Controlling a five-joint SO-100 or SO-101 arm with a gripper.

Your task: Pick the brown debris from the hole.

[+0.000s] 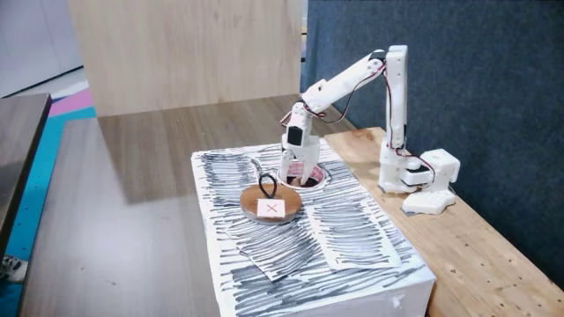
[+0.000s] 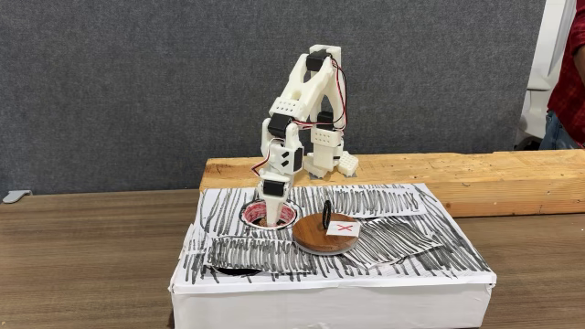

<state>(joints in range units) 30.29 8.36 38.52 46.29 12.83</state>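
The white arm is bending steeply down, its jaws (image 2: 271, 217) dipping into the round pink-rimmed hole (image 2: 249, 214) in the white, black-scribbled box (image 2: 329, 297); they are partly open. The round wooden disc (image 1: 256, 198) with a red-X label is lying just beside the hole, on the box's scribbled top

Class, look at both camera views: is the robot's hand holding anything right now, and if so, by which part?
It cannot be told: the hand is lowered into the hole, its fingertips hidden below the rim.

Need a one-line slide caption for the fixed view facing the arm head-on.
White arm's gripper reaches down into the pink-rimmed hole, beside the wooden disc.
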